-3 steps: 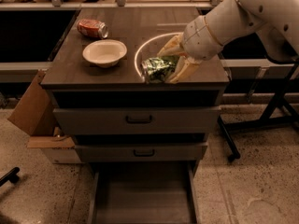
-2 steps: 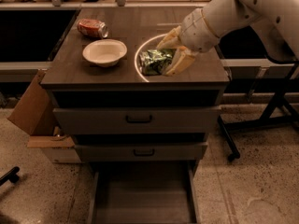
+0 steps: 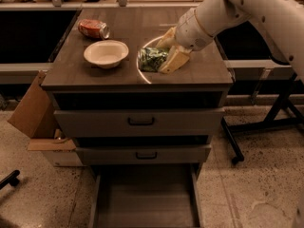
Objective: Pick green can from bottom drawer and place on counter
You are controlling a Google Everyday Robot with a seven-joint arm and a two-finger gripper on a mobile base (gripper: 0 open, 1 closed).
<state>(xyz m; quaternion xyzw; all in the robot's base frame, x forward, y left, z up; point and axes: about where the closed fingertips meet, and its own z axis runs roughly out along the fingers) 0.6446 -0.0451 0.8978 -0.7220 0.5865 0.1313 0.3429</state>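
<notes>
The green can [image 3: 151, 59] is a small, dented, dark green can lying sideways between my fingers over the middle of the counter [image 3: 76, 72]. My gripper [image 3: 161, 53] is shut on it, its cream fingers above and below the can, right at the thin white curved line. Whether the can touches the counter top I cannot tell. The bottom drawer [image 3: 145, 205] stands pulled open at the foot of the cabinet, its flat floor bare.
A white bowl [image 3: 106, 53] sits left of the can. A red-orange can [image 3: 93, 28] lies at the counter's back left. A cardboard box [image 3: 33, 113] leans against the cabinet's left side. A black metal stand [image 3: 266, 122] is on the right.
My gripper has carried the green can leftward and a little back across the counter, closer to the white bowl. Everything else stayed put.
</notes>
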